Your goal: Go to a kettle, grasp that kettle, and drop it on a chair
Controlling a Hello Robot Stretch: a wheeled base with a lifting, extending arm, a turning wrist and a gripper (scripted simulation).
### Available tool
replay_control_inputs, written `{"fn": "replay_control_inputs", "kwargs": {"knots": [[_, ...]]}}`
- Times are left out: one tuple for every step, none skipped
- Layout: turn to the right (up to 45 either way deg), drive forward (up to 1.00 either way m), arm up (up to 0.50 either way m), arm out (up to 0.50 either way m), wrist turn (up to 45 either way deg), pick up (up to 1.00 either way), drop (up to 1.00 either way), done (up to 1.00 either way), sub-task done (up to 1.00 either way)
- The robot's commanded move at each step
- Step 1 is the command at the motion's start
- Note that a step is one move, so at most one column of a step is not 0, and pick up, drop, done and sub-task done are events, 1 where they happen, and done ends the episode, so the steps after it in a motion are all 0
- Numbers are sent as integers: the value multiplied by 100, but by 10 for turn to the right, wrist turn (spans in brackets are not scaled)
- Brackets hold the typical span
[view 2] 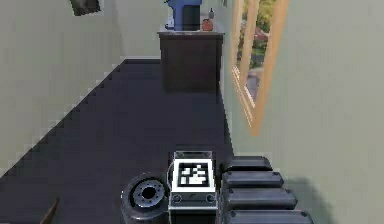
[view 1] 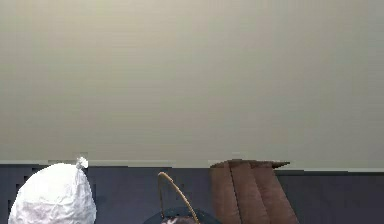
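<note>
Facing a pale wall (view 1: 190, 80) at close range, I have the kettle (view 1: 171, 185) at the bottom middle of the forward view: a brown arched handle rising over a dark rounded body that the picture's lower edge cuts off. It sits low in the picture with the dark blue floor (view 1: 130, 190) behind it, between a white crumpled bag (view 1: 55, 197) with a knotted top on its left and a brown piece of upright panels (view 1: 250, 195) on its right. That brown piece stands near the kettle, against the wall, and I cannot tell whether it is a chair. In the arm side view my arm (view 2: 255, 195) lies along the bottom edge as a row of dark blocks, with a white square marker (view 2: 192, 175) at its end and, left of that, the round dark body of my gripper (view 2: 147, 197). I cannot make out my fingers there, so I cannot tell whether they are apart or together, nor whether I hold anything. Beyond my arm the floor runs away between pale walls to a dark cabinet (view 2: 190, 62) at the far end, with a blue object (view 2: 183, 14) and a small reddish one (view 2: 208, 20) on top. A wood-framed window (view 2: 250, 55) is set in the wall on that view's right, and a dark framed picture (view 2: 82, 7) hangs high on the left wall.
</note>
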Motion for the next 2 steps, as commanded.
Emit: {"fn": "replay_control_inputs", "kwargs": {"knots": [[-450,0,0,0,0,0,0,0,0],[-300,0,0,0,0,0,0,0,0]]}}
